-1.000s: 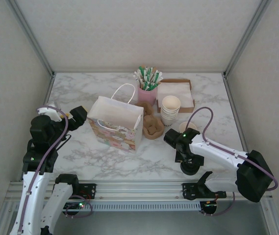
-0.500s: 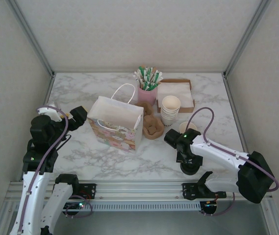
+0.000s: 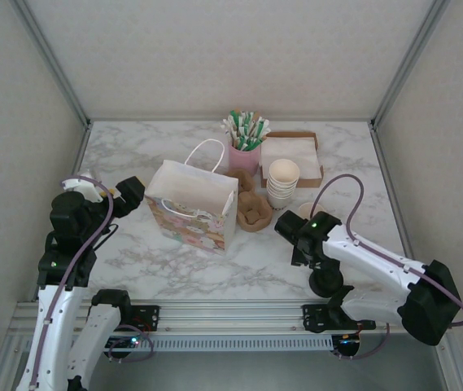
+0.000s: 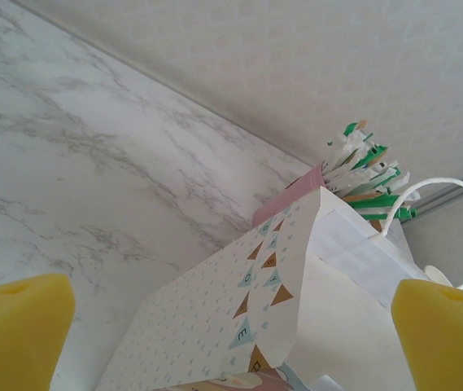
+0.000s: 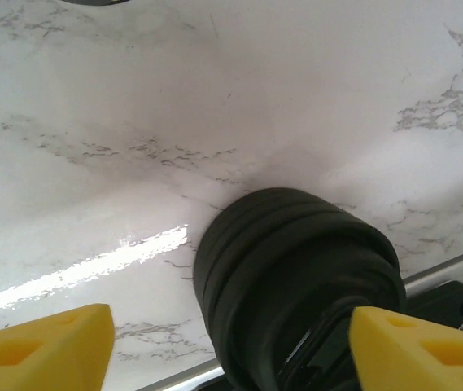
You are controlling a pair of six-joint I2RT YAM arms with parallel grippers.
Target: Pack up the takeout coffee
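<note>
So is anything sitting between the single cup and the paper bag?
Yes: the brown cup carrier sits between the single cup and the paper bag, close against the bag's side.

The left arm [image 3: 50, 319] and right arm [image 3: 369, 259] are white shells with black joint housings [image 3: 72, 213], looping purple cables [image 3: 342, 176], small green lights [image 3: 314, 221] and yellow wedge-shaped finger pads [image 5: 44, 342].

Table [image 3: 158, 261]: white, grey-veined marble | walls [image 3: 215, 49]: pale, textured, behind and flanking table | aluminium posts [image 3: 54, 69] rising from its rear corners | light: even
</note>
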